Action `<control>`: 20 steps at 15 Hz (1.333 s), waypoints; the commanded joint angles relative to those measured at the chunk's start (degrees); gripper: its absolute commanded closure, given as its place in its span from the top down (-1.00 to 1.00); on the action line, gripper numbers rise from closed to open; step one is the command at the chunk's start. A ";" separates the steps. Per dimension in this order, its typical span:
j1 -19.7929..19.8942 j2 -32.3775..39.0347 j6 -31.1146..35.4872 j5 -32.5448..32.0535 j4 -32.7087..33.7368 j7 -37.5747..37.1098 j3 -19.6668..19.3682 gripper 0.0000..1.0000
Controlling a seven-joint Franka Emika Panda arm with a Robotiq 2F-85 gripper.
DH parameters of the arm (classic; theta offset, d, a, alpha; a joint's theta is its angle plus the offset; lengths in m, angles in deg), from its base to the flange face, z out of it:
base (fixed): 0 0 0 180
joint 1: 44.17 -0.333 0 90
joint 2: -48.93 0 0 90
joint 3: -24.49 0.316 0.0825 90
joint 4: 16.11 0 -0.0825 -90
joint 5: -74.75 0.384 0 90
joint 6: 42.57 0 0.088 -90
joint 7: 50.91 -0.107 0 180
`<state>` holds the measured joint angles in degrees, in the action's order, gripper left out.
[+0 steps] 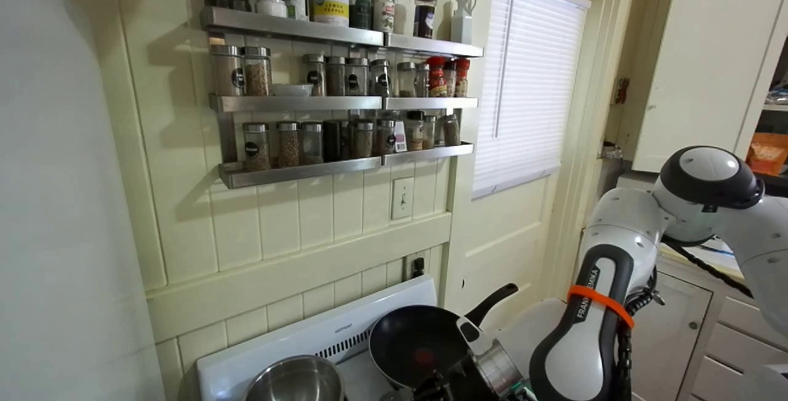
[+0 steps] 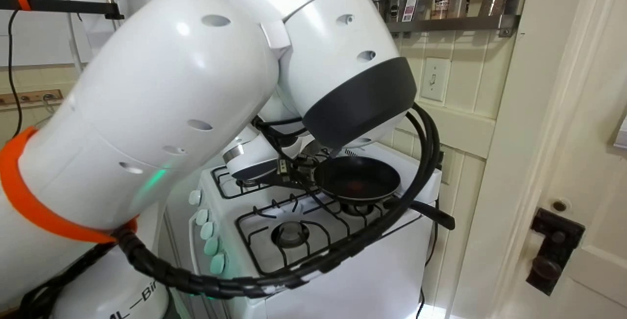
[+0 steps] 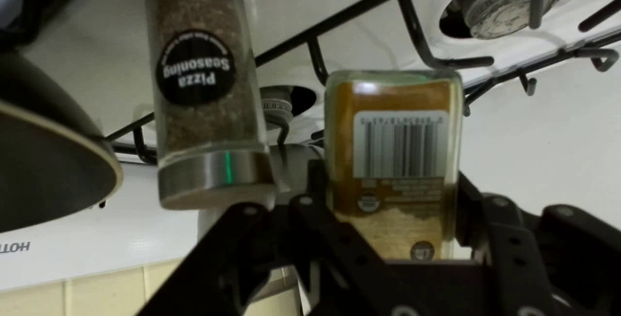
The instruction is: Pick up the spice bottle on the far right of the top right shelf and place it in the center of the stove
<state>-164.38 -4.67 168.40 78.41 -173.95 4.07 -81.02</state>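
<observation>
In the wrist view, which looks upside down, my gripper (image 3: 392, 199) is shut on the spice bottle (image 3: 398, 97), a squarish glass jar with golden-brown contents and a barcode label. A black finger lies against each side. Its cap is hidden by the gripper, and I cannot tell whether its base touches the stove (image 3: 281, 10). In both exterior views my gripper (image 1: 428, 385) (image 2: 303, 162) is low over the stove (image 1: 277, 345) (image 2: 343, 280), beside the frying pan; the bottle cannot be made out there. The grey shelf (image 1: 431, 45) (image 2: 450, 25) holds rows of jars.
A silver-capped Pizza Seasoning jar (image 3: 204, 122) stands close beside the held bottle. The black frying pan (image 1: 418, 339) (image 2: 357, 177) (image 3: 43, 170) sits on a rear burner with its handle (image 2: 426, 211) sticking out. A steel pot (image 1: 295, 382) stands at the stove's back. Black grates (image 2: 264, 260) cover the burners.
</observation>
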 commanded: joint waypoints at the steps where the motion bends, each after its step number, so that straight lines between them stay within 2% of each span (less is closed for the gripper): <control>1: -2.80 0.29 0.73 -9.99 0.00 -2.16 -6.46 -0.34; 7: -4.88 -0.62 1.31 -17.57 -0.03 -0.80 -12.84 -0.34; 13: -4.84 -0.53 0.40 -20.13 -0.04 -0.97 -13.81 -0.34; 14: -4.86 -0.50 0.22 -20.22 -0.04 -1.06 -13.81 0.66; 15: -4.96 -0.38 0.15 -20.23 -0.05 -1.07 -13.81 0.70; 17: -5.29 -0.21 0.05 -20.11 -0.06 -1.14 -13.87 0.97; 20: -5.89 0.36 -0.05 -19.86 -0.07 -1.27 -13.60 1.00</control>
<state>-169.20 -4.74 168.48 59.82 -174.01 2.93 -93.76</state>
